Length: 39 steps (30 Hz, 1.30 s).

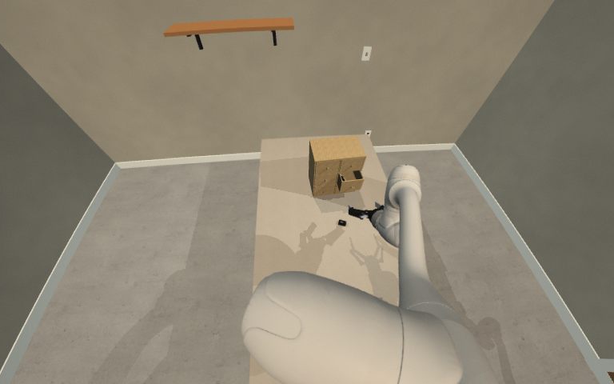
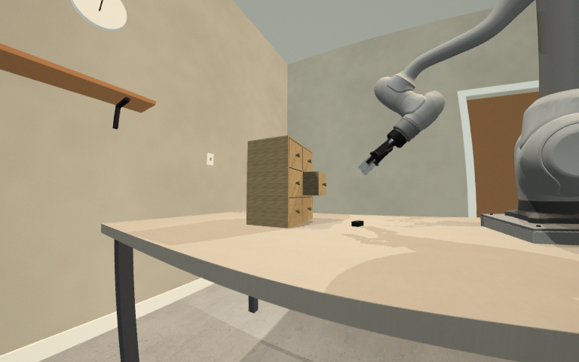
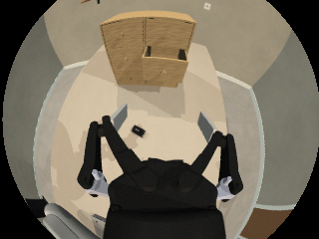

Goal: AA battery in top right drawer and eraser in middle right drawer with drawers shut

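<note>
The small chest (image 1: 336, 148) (image 2: 266, 179) (image 3: 127, 47) stands upright at the back of the table. Its right middle-row drawer (image 1: 354, 185) (image 2: 322, 184) (image 3: 171, 73) is pulled partway out and looks level. A small light-and-dark patch shows inside its left part; I cannot tell what it is. The other drawers look pushed in. My gripper (image 1: 364, 207) (image 2: 365, 168) (image 3: 163, 114) is open and empty. It hangs above the table, in front of the chest, tilted down toward it. The AA battery and the eraser are not recognizable in any view.
A small black block (image 1: 342, 222) (image 2: 357, 223) (image 3: 139, 130) lies on the table (image 1: 281, 209) (image 2: 239, 251) in front of the chest. A wall shelf (image 1: 234, 26) (image 2: 59, 72) is fixed above and to the left of the chest. The arm covers the table's near right part in the top view.
</note>
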Each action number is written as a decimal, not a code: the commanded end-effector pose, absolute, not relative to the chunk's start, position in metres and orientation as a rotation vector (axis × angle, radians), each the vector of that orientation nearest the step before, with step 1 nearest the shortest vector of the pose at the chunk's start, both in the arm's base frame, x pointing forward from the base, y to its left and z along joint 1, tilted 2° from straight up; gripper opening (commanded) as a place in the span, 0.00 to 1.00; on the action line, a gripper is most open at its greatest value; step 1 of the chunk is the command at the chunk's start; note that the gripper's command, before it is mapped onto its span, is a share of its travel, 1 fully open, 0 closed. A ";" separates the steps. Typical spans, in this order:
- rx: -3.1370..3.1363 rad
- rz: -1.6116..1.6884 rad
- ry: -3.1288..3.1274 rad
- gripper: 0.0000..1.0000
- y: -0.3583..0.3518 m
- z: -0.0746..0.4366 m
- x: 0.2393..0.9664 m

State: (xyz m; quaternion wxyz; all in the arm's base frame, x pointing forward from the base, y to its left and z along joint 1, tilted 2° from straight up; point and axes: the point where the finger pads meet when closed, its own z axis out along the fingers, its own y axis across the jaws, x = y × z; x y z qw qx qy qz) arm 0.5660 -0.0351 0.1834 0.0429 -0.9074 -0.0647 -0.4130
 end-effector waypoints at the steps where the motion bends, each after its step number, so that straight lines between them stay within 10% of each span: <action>1: -2.634 -1.479 -0.216 1.00 -0.032 0.176 0.571; 34: -2.456 -1.740 -0.196 1.00 -0.029 0.160 0.589; 35: -2.456 -1.740 -0.196 0.00 -0.029 0.160 0.589; 39: -2.456 -1.740 -0.196 0.00 -0.029 0.160 0.589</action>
